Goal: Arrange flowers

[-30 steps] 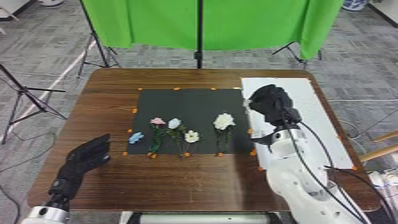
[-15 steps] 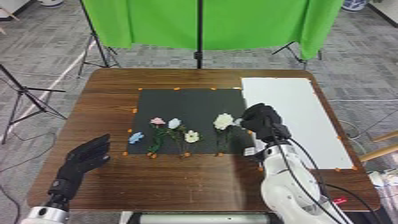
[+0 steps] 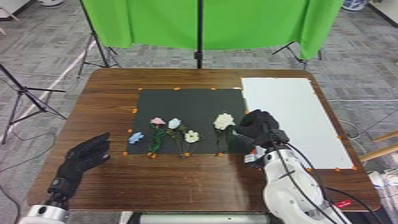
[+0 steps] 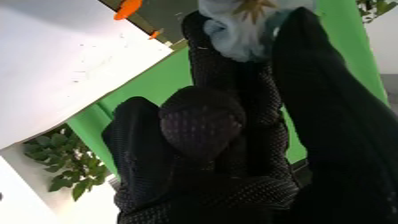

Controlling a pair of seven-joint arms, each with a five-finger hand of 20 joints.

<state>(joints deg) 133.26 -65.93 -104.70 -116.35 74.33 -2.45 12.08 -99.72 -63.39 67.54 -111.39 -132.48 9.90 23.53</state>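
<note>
Right of centre in the head view, the right robot hand (image 3: 259, 126) is over the dark mat's right edge, fingers curled in, and it has a pale flower (image 4: 238, 42) pinched! The wrist view has those petals right between the thumb and a fingertip.

Closest on the mat (image 3: 191, 102), just left of that hand, there's the big white flower (image 3: 224, 120), its stem running down the frame. Further left, near the middle, come the cream flower (image 3: 192, 136), the small white flower (image 3: 174, 123) and the pink flower (image 3: 157, 121), green stems trailing towards the mat's lower edge. And out at the mat's lower left sits the blue flower (image 3: 136, 137).

On the right of the frame, a white sheet (image 3: 298, 115) lies on the brown surface (image 3: 187, 187), orange tape along its edges. Over at lower left, the left robot hand (image 3: 86, 152) is loosely open, holding nothing, well apart from the right one. Behind it all, top of frame, hangs a green cloth (image 3: 258, 25).
</note>
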